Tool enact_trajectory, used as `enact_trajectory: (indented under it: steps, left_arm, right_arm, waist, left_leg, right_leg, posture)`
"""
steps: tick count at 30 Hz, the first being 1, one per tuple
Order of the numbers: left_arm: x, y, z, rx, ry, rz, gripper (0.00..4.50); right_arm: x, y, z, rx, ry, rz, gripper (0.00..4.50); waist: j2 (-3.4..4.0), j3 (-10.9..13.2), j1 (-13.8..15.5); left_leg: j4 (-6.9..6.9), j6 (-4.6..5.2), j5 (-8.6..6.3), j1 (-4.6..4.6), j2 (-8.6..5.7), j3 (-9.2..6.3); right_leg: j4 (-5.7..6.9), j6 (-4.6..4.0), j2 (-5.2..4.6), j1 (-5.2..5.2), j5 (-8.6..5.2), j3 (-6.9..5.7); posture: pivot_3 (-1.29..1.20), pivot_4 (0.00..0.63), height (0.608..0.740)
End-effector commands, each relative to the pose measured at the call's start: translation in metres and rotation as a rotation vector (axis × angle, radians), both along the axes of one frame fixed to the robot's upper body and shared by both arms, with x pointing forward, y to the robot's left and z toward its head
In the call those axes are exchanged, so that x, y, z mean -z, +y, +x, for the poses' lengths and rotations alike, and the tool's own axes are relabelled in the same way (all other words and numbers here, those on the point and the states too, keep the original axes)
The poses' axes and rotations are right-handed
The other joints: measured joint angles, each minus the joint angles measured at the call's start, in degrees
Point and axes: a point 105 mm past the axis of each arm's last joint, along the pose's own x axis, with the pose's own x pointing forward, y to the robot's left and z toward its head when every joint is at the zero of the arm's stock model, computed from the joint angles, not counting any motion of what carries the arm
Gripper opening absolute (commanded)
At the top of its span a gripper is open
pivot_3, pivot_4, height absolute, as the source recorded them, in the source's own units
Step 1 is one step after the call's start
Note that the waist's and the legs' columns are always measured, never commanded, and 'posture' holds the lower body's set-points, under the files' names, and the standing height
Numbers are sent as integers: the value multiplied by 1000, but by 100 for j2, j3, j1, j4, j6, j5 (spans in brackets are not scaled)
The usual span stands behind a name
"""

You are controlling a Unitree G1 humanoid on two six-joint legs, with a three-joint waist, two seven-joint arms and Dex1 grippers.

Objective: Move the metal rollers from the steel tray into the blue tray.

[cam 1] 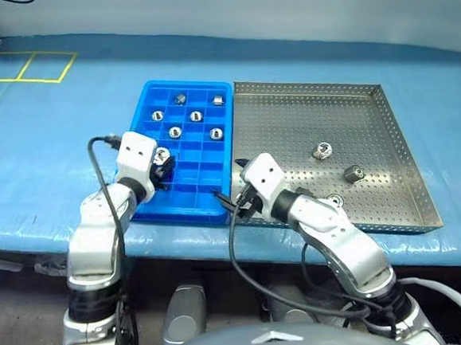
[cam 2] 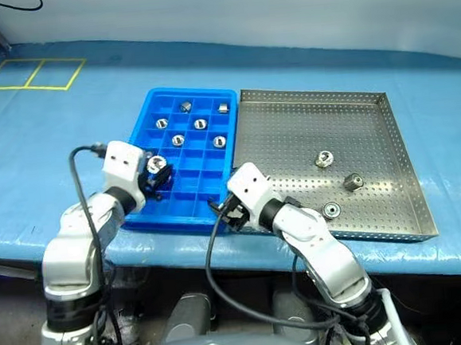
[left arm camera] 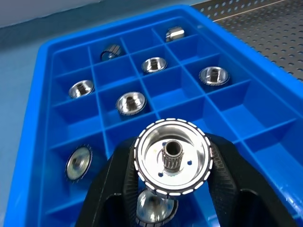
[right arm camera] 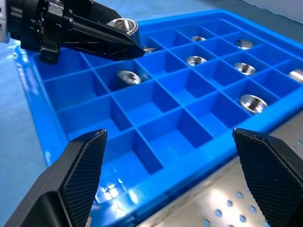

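Rollers [cam 1: 321, 151] are lying loose in the steel tray [cam 1: 396, 139] in the head views, beside the blue tray [cam 1: 147, 107]; the left wrist view is revealing the left gripper [left arm camera: 171, 163] pinching a roller [left arm camera: 171, 156] over filled compartments; the right wrist view is showing the right gripper [right arm camera: 175, 163] spread wide at the blue tray's edge

The bench [cam 1: 45, 155] is covered with a blue sheet showing light creases. Yellow tape [cam 1: 24, 66] marks two adjoining rectangles at its far left corner. A pale wall [cam 1: 281, 5] runs along behind the bench's far edge.
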Motion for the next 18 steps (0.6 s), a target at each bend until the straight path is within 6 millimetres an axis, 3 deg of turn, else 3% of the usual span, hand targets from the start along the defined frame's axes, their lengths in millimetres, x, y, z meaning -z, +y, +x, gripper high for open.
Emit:
enact_trajectory:
  steps: [1,5,12,18]
  left_arm:
    - [-13,6,-14,-44,-36,2,1726]
    - [-5,19,-29,-119,8,23,1726]
    - [1,30,-35,-213,34,11,1726]
    - [2,26,-29,-199,40,-7,3735]
  right_arm:
    - [-6,14,-2,-79,-26,31,4500]
    - [-1,21,-3,-131,-10,28,4500]
    - [1,24,-4,-152,-6,28,4500]
    - [1,20,-2,-126,-8,25,4500]
  waist:
    - [-1,0,66]
    - [-1,0,162]
    - [-1,-1,324]
    - [-1,-1,349]
  left_leg:
    - [0,0,0,0,1,-2]
    - [0,-4,2,0,1,-4]
    - [0,-8,2,0,1,-5]
    - [-4,-9,2,-1,2,-5]
  right_leg:
    - [0,-1,1,0,-1,-2]
    - [0,-7,1,0,-4,-5]
    - [0,-11,0,-2,-6,-9]
    - [0,-15,0,-5,-8,-11]
  posture:
    - [230,150,740]
    - [269,150,740]
    - [284,150,740]
    - [255,150,740]
